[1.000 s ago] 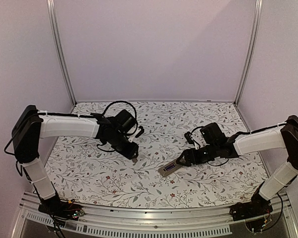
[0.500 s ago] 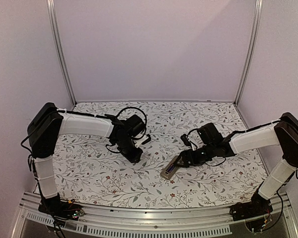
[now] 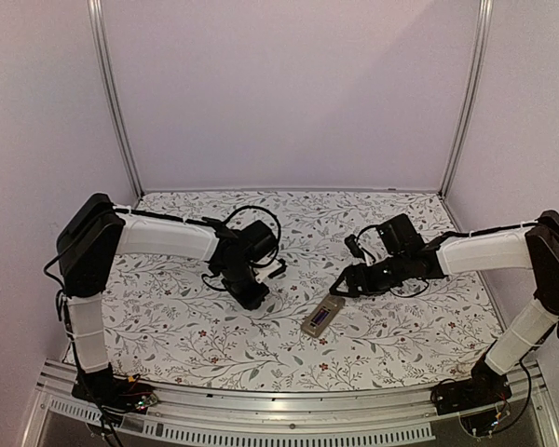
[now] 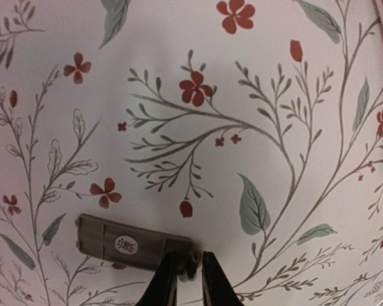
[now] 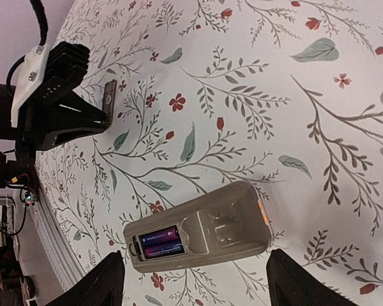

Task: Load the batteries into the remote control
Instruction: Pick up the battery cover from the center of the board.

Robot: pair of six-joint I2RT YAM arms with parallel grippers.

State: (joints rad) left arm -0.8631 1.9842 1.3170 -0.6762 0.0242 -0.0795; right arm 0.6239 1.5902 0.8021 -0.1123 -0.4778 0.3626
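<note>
One remote (image 5: 198,237), two batteries (image 5: 161,243), one cover (image 4: 134,241)

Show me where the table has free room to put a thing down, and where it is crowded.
Free: the far strip of the table along the back wall, and the near strip between the arm bases, in front of the remote control. Crowded: the middle, where the left gripper is at the cover piece and the right gripper hovers by the remote.
</note>
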